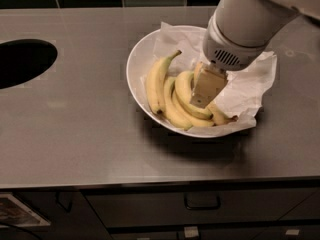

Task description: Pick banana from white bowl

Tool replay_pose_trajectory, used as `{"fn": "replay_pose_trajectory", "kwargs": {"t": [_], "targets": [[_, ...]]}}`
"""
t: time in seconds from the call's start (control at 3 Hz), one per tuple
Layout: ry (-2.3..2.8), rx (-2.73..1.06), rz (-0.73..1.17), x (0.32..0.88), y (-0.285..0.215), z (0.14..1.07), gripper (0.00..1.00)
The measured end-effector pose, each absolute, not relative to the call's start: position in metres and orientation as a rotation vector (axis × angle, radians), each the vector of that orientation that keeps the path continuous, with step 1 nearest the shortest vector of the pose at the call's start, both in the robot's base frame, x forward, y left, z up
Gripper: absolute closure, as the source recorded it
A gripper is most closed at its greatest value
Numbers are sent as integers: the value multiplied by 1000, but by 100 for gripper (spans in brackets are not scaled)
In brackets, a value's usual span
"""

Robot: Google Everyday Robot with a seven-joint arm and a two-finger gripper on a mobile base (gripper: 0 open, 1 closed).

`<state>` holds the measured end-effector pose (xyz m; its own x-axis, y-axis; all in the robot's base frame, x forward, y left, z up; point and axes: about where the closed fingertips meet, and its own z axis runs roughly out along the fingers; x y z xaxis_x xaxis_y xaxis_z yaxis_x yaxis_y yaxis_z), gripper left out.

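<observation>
On the counter (75,134) sits the bowl (136,66), lined on its right side with crumpled paper (250,86). Five bananas (157,81) lie curved inside it, the leftmost a little apart from the other four. From the upper right the arm (245,19) reaches down, and the gripper (206,88) is still above the rightmost bananas beside the paper. Whether it is spread or clamped on a banana, I cannot tell. A dark round hole (20,61) opens in the counter well to the left.
</observation>
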<state>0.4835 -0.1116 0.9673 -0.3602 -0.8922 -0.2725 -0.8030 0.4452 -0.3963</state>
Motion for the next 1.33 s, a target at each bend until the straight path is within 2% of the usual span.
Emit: {"fn": "replay_pose_trajectory", "kwargs": {"t": [0.33, 0.67, 1.33], "targets": [[2309, -1418, -237, 491, -123, 946, 23], [2354, -1424, -216, 496, -127, 926, 28], [2411, -1487, -182, 500, -118, 890, 28]]}}
